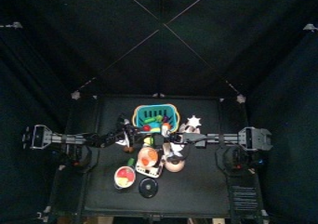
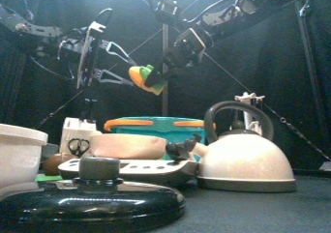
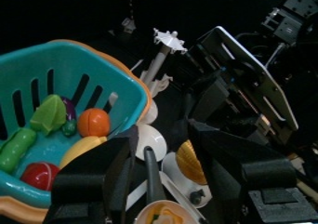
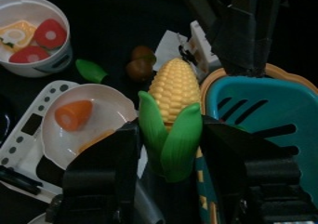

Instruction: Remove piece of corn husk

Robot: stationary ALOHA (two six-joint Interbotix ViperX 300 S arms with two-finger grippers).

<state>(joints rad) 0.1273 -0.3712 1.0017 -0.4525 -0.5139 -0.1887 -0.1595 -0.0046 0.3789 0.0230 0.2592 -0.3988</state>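
The right tool (image 4: 172,158) grasps the corn (image 4: 174,98) by its green husk (image 4: 170,135), the left tool (image 3: 152,172) released

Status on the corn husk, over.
Right gripper shut on corn, lifted. Left gripper open, beside it. Husk still on. Basket underneath.

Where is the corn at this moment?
In the front view the corn is up in the air above the teal basket, between the two grippers; the right wrist view shows it between the right gripper jaws.

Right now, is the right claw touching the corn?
Touching. The right wrist view shows the corn clamped between the right gripper's jaws, both pressing its green husk.
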